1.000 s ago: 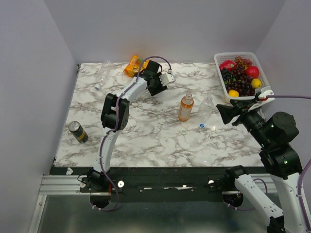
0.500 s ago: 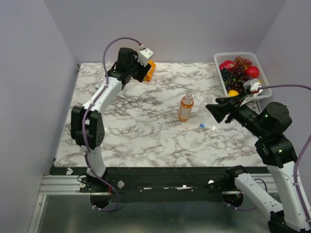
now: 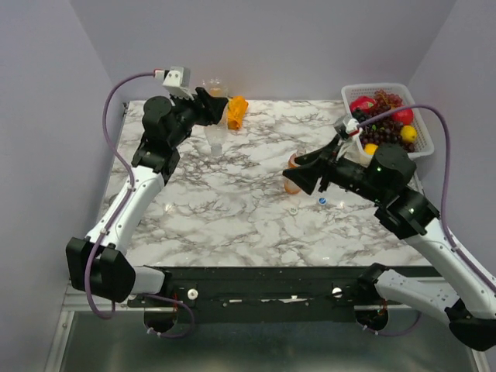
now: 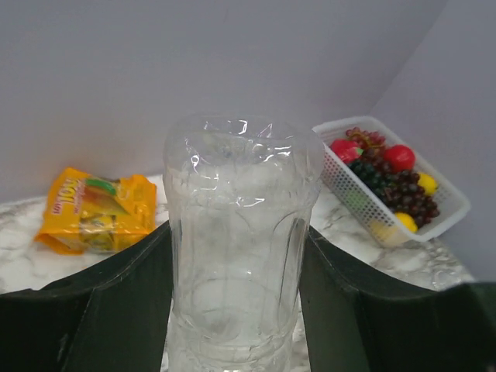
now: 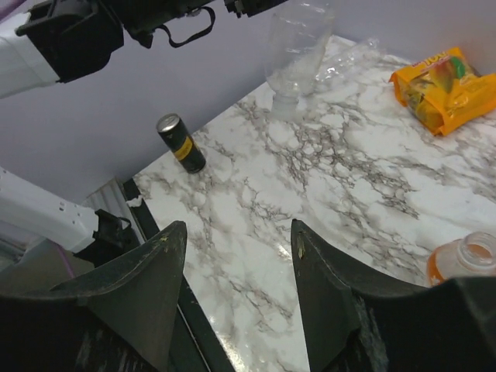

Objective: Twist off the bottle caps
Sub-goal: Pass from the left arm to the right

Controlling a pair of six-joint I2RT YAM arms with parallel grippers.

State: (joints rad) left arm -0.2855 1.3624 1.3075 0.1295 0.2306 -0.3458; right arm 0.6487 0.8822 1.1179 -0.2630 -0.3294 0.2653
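My left gripper [image 3: 219, 105] is raised over the back left of the table and is shut on a clear bottle [image 4: 236, 232]. That bottle [image 3: 215, 138] hangs upright off the surface, narrower end down, and no cap shows on it. The orange bottle [image 3: 291, 184] stands mid-table, its neck open in the right wrist view [image 5: 467, 260]. My right gripper [image 3: 298, 172] hovers high above it, open and empty [image 5: 236, 229]. A blue cap [image 3: 322, 201] and a white cap [image 3: 293, 209] lie loose on the marble nearby. Another clear bottle [image 5: 353, 58] lies at the back.
An orange snack packet [image 3: 237, 111] lies at the back edge of the table. A white basket of fruit [image 3: 416, 99] stands at the back right. A dark can [image 5: 180, 142] stands near the left side. Grey walls close in the table on three sides.
My left arm has swung left and up, carrying the clear bottle off the table. My right arm has reached leftward, over the orange bottle.
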